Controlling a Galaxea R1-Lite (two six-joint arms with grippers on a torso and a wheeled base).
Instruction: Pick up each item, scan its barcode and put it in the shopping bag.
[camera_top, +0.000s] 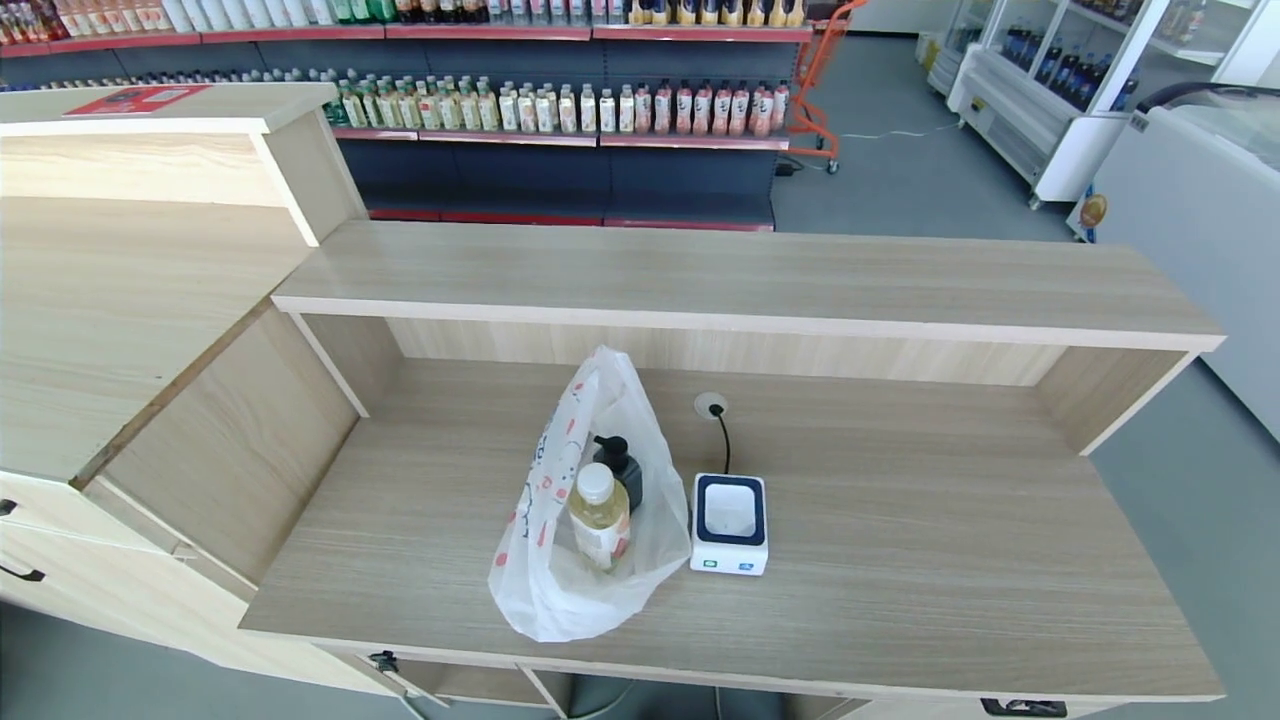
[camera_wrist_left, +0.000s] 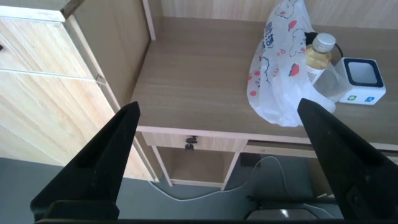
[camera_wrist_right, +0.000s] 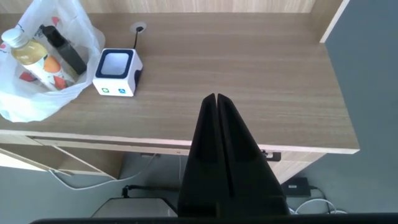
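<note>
A white plastic shopping bag (camera_top: 560, 520) with red print stands on the wooden counter (camera_top: 900, 560). Inside it are a yellow drink bottle (camera_top: 599, 515) with a white cap and a black pump bottle (camera_top: 620, 465). Just right of the bag sits the white and blue barcode scanner (camera_top: 730, 522), its black cable running back to a grommet hole. My left gripper (camera_wrist_left: 217, 162) hangs open off the counter's front left corner, with the bag (camera_wrist_left: 280, 68) and scanner (camera_wrist_left: 362, 79) beyond it. My right gripper (camera_wrist_right: 216, 102) is shut and empty over the counter's front edge, right of the scanner (camera_wrist_right: 117, 71) and bag (camera_wrist_right: 37, 68).
A raised shelf ledge (camera_top: 740, 275) runs along the back of the counter, with side walls left and right. A taller wooden cabinet (camera_top: 110, 300) stands to the left. Store shelves of bottles (camera_top: 560, 105) and freezers (camera_top: 1190, 190) lie beyond.
</note>
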